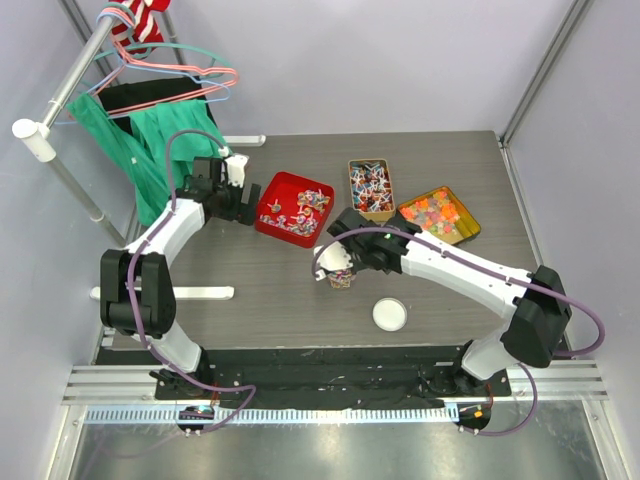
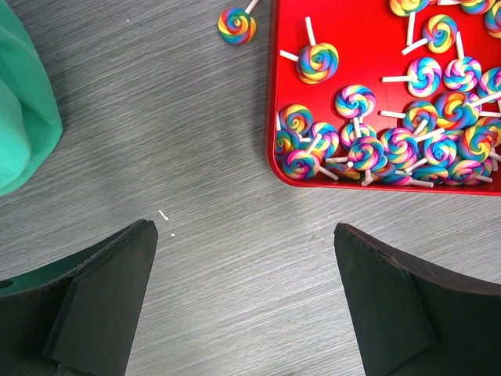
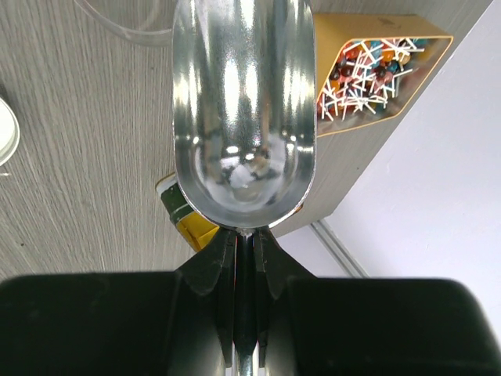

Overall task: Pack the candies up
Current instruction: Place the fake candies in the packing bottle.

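The candies (image 2: 368, 149) are rainbow swirl lollipops on white sticks, heaped in a red tray (image 2: 275, 94); from above the tray (image 1: 270, 222) sits left of centre. One loose candy (image 2: 237, 25) lies on the table beside it. My left gripper (image 2: 243, 227) hangs open over bare table just left of the tray, also seen from above (image 1: 245, 195). My right gripper (image 3: 243, 235) is shut on the handle of a shiny metal scoop (image 3: 243, 110), whose bowl holds nothing. From above, the right gripper (image 1: 338, 262) hovers over a small clear jar with candies in it.
A tan tin (image 1: 370, 190) of darker red-and-blue lollipops and a tin (image 1: 440, 214) of orange and yellow pieces stand at the back right. A white lid (image 1: 390, 314) lies near the front. Green cloth (image 1: 150, 140) hangs at the back left.
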{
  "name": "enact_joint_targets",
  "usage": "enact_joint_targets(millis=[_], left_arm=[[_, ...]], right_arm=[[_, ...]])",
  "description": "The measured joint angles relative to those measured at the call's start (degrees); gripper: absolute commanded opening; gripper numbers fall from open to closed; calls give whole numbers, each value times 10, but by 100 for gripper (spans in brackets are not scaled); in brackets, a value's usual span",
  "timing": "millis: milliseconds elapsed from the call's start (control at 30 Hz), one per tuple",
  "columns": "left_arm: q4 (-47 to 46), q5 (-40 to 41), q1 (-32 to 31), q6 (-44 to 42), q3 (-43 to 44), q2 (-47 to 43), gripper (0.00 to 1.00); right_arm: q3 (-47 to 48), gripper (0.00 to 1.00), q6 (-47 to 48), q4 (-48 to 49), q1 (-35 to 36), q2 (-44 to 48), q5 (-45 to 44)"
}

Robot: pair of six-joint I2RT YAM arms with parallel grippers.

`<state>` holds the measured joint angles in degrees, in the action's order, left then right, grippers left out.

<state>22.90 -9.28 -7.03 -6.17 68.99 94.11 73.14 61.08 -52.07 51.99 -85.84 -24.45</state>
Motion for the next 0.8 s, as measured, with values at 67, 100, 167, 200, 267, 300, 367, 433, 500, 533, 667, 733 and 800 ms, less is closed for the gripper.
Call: enact_joint_targets(millis=[67,100,167,200,267,300,367,433,500,533,667,733,800], left_arm=[[0,0,0,0,0,0,100],[-1,0,0,0,-1,0,100],[-1,0,0,0,-2,0,100],[-2,0,0,0,-2,0,100],[-2,-1,0,0,-3,0,100],[-2,-2,0,0,-3,0,100],[-3,-4,0,0,-4,0,100],[-4,-5,0,0,-5,0,100],[-4,-7,0,0,-6,0,100],[-4,-8,0,0,-6,0,100],[-4,-12,0,1,-6,0,100],[-4,-13,1,2,-6,0,100],[-4,-13,0,2,-6,0,100]], right_arm=[[-2,1,-1,6,5,0,3],[-3,1,-2,10,8,-1,4],[-7,1,-2,17,12,-2,6],[-10,1,-3,19,13,-5,6],[-20,1,-4,24,16,-12,6],[-28,1,-4,26,16,-17,6],[-43,1,-9,28,19,-22,5],[-50,1,-13,28,19,-23,1],[-52,1,-17,28,19,-23,-1],[-52,1,-19,28,19,-23,-3],[-48,1,-26,23,20,-23,0],[-31,1,-29,4,20,-23,10],[-2,1,-30,-13,19,-23,19]])
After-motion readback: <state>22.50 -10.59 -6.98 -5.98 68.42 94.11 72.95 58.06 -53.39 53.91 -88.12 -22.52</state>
